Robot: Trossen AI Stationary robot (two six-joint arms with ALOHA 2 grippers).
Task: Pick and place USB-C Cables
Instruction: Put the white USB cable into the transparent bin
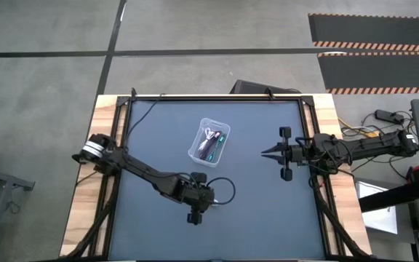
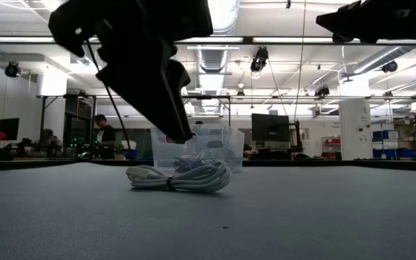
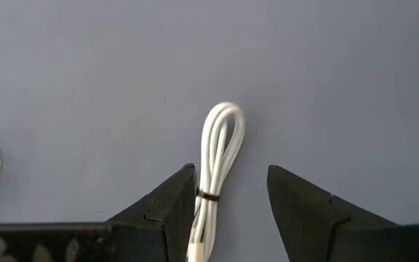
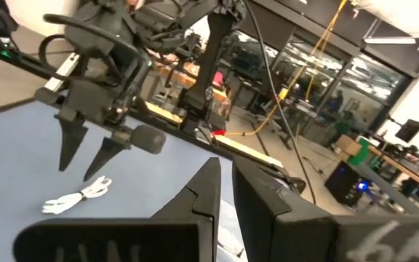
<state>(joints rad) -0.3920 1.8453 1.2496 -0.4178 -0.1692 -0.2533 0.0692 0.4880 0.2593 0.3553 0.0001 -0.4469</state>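
Note:
A white USB-C cable bundle (image 3: 219, 149) lies flat on the dark mat, tied with a small black band. My left gripper (image 3: 231, 182) hovers over it, open, fingers pointing down and standing on either side of the bundle's banded part. In the low view the left gripper (image 2: 173, 133) is just above the bundle (image 2: 180, 178). The right wrist view also shows a gap between gripper and cable (image 4: 78, 196). The clear bin (image 1: 209, 142) holds a dark cable, a teal one and a white one. My right gripper (image 1: 271, 153) waits shut, right of the bin.
The clear bin (image 2: 198, 148) stands just beyond the white bundle, toward the table's far side. A wooden frame with black rails (image 1: 108, 131) borders the mat. A person (image 2: 105, 137) stands in the room far behind the table.

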